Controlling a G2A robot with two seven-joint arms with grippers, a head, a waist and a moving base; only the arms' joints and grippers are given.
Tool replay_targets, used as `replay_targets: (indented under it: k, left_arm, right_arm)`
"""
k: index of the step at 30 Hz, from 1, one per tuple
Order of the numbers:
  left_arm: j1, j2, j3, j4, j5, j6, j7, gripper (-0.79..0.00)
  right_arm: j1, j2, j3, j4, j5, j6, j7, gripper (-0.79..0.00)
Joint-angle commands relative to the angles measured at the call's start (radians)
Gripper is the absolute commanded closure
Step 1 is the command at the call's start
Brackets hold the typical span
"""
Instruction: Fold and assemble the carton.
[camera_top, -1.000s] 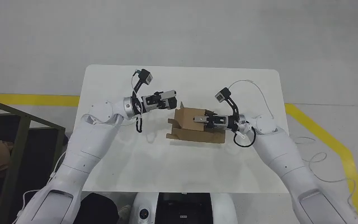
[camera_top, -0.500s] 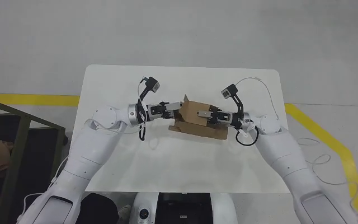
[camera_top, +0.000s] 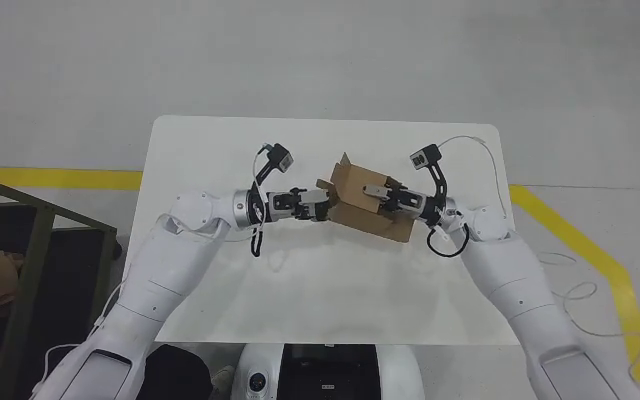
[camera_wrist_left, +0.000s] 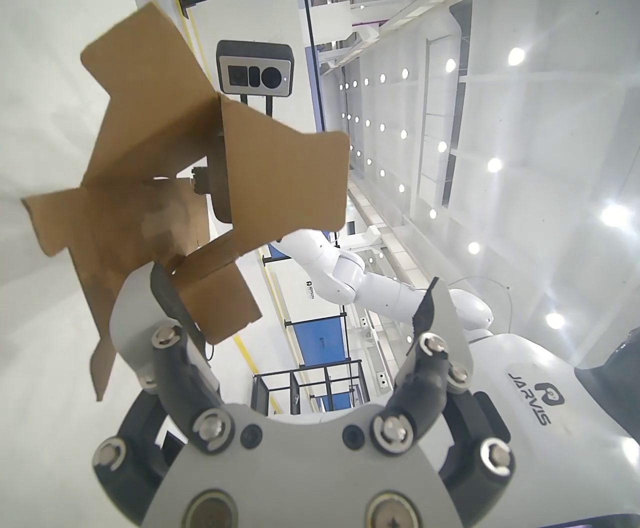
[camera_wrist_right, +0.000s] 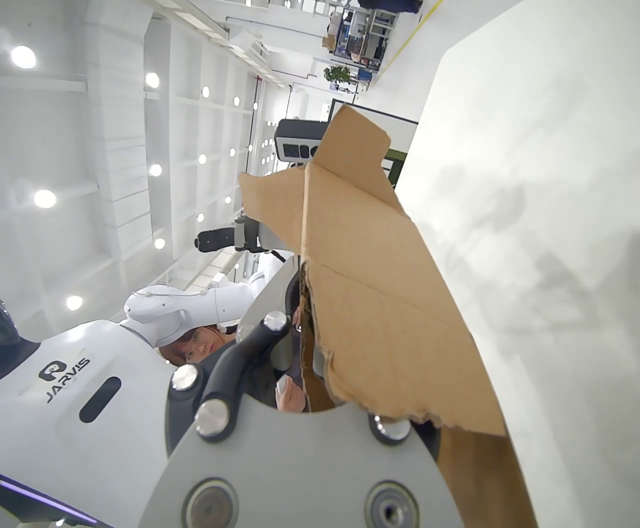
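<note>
From above: hold the carton (camera_top: 365, 197) tilted at mid-surface (camera_top: 200, 280), pinched by the right gripper (camera_top: 385, 197).

At the left wrist: bring the left gripper (camera_wrist_left: 295, 300), fingers (camera_wrist_left: 167, 297) spread wide and holding nothing, squarely onto the loose flap (camera_wrist_left: 220, 295) just beside it; press along the crease.

At the right wrist: grip firmly with fingers (camera_wrist_right: 272, 295) clamped on the carton wall; avoid twisting.

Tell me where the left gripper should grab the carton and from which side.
Probably the small flap jutting from the carton's near end. The left gripper is open right before it, so come straight in from that end, jaws astride the flap's edge; the right gripper holds the opposite side.
</note>
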Motion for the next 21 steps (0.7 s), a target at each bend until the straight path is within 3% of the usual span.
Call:
replay_targets:
  k: [1,21]
  left_arm:
    - [0.001,0.000,0.002,-0.003,-0.007,0.009,-0.008,-0.785]
    - [-0.016,-0.017,0.060,-0.024,-0.043,0.031,-0.001,-0.785]
  right_arm:
    - [-0.002,-0.002,0.002,-0.002,0.003,-0.002,-0.011,0.000]
    - [-0.004,-0.021,0.005,0.009,-0.022,-0.013,-0.115,0.000]
